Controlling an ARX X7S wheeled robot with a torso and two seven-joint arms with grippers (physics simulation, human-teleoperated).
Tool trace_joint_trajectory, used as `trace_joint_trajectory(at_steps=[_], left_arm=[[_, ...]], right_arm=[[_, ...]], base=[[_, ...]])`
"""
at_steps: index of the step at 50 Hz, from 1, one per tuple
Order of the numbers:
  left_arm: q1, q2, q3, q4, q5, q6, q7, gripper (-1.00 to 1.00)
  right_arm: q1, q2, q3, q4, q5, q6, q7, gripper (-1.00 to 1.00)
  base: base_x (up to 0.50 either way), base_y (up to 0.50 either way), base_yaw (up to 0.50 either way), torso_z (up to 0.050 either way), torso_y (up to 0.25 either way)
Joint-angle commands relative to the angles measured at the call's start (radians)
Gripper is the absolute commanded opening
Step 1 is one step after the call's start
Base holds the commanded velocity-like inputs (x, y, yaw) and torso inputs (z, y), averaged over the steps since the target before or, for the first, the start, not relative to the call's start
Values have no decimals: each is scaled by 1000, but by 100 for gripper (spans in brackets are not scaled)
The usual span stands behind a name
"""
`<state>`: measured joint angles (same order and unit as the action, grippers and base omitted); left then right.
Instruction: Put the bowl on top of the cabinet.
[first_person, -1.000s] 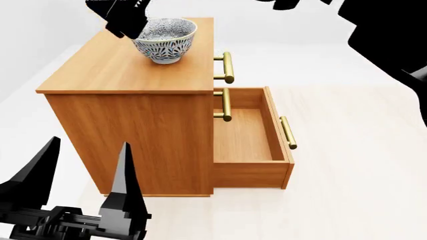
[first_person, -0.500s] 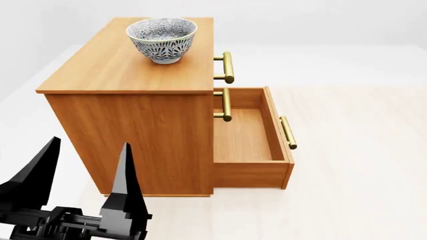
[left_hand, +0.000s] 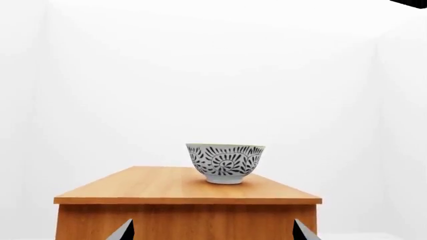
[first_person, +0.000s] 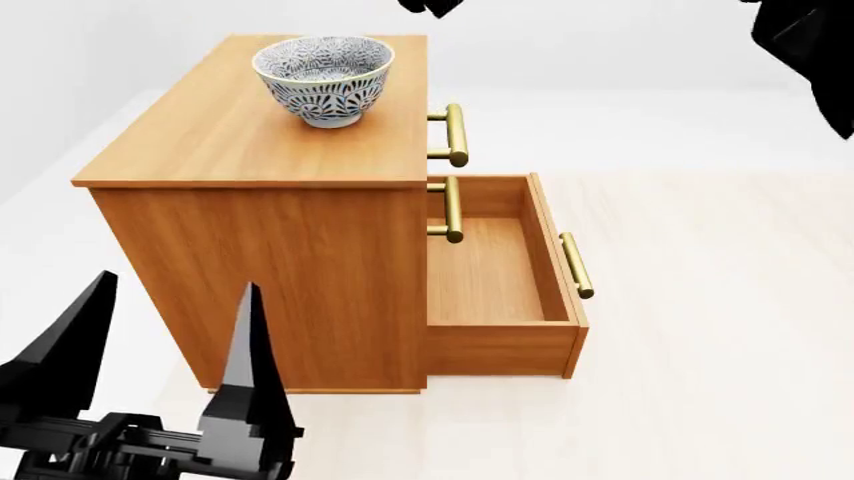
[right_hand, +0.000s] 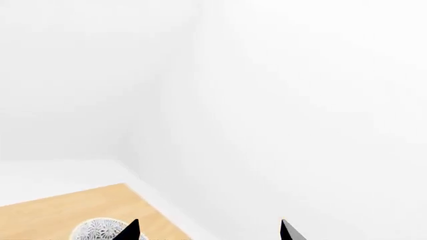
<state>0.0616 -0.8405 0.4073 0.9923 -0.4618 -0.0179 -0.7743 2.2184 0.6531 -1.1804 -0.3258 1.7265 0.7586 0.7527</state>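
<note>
Right gripper (right_hand: 207, 231) was seen only as two dark fingertips set well apart at the edge of its wrist view, so it was judged to be spread and empty. One second earlier a black gripper had been pressed against the bowl's rim in the head view; half a second earlier it was gone from the frame, and now only black arm parts were caught at the top edge. Bowl (first_person: 324, 78) was left in the same spot on the cabinet (first_person: 254, 130) top across all three head frames, upright on its foot, toward the far end near the handle side. Release and retreat were therefore judged done, and the task essentially finished.

Left gripper (first_person: 167, 330) was held low in front of the cabinet side, its pointed black fingers parted with nothing between them, unmoved since a second ago.

Bowl surface was noted as glossy white ceramic with dense dark-blue leaf scrolls inside and out, round with a narrow foot. Cabinet was noted as boxy, orange-brown wood grain, with a flat plain top. Brass bar handles (first_person: 457, 135) were seen as smooth and shiny. Lower drawer (first_person: 501, 265) was found pulled out and empty.
</note>
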Motion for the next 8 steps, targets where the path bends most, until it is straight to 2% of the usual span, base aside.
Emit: trace_joint_trajectory(at_steps=[1, 8], left_arm=[[-3, -3, 5, 5, 2, -2, -8, 100], [-4, -3, 10, 2, 5, 1, -8, 100]], right_arm=[[-27, 128, 59, -181, 90, -28, 139, 100], [-25, 188, 92, -269, 145, -49, 207, 100]], base=[[0, 0, 0, 0, 0], [0, 0, 0, 0, 0]])
